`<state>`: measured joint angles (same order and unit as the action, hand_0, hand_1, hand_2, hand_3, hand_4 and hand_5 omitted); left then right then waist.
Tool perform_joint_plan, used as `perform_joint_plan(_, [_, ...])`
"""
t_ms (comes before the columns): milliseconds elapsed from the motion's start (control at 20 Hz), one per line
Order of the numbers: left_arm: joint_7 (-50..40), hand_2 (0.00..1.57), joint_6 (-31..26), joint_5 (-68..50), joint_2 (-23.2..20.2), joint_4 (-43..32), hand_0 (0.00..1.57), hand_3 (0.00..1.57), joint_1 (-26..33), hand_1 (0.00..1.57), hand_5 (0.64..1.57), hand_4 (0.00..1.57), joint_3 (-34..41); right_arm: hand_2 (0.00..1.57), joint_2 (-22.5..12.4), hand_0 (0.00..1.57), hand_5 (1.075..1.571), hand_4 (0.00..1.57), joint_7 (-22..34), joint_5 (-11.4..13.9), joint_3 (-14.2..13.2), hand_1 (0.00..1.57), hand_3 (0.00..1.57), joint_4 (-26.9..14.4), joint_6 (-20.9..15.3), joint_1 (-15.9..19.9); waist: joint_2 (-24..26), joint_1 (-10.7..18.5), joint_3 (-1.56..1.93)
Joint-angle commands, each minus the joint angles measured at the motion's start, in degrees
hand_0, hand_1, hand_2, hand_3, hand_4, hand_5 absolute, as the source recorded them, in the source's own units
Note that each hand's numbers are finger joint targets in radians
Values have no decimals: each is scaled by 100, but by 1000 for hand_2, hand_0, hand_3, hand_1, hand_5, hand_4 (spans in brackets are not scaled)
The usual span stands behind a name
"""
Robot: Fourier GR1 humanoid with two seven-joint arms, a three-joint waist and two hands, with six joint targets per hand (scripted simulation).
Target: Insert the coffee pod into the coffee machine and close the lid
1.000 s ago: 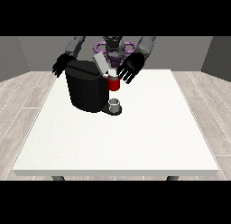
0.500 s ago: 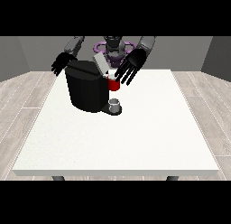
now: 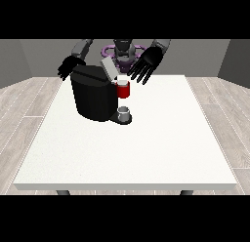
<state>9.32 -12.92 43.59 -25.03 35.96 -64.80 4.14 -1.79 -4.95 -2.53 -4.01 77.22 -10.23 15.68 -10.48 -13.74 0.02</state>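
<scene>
A black coffee machine (image 3: pixel 91 96) stands on the white table (image 3: pixel 127 148) at the far left-centre. Its grey lid (image 3: pixel 108 68) is tilted up, open. At the machine's front is a red holder (image 3: pixel 123 90) with a pale pod top showing in it. Below sits a small grey cup (image 3: pixel 124 112) on the drip base. The hand at the view's right (image 3: pixel 146 65) hovers above and right of the red holder, fingers spread and straight, holding nothing. The hand at the view's left (image 3: pixel 70 67) is behind the machine's left top corner, fingers relaxed.
The robot's torso (image 3: pixel 123 51) is behind the table's far edge. Wooden floor surrounds the table. The white tabletop stretches bare in front of and to the right of the machine.
The hand at the view's right has risen and drawn back away from the red holder. The lid stays up. The other hand has barely moved.
</scene>
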Motion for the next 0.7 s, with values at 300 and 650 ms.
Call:
perform_joint_plan(300, [74,0,172,-1135,725,-16,0,0,1101,0,1571,0,959,0,-14,0,1571,399,38,-109,87,0,0,215,233,-961,1221,401,-10])
perform_joint_plan(650, [524,0,37,-2130,1725,40,0,0,2093,0,1571,0,1507,0,-415,0,1571,390,300,-35,39,0,0,337,402,-924,2061,1130,-11])
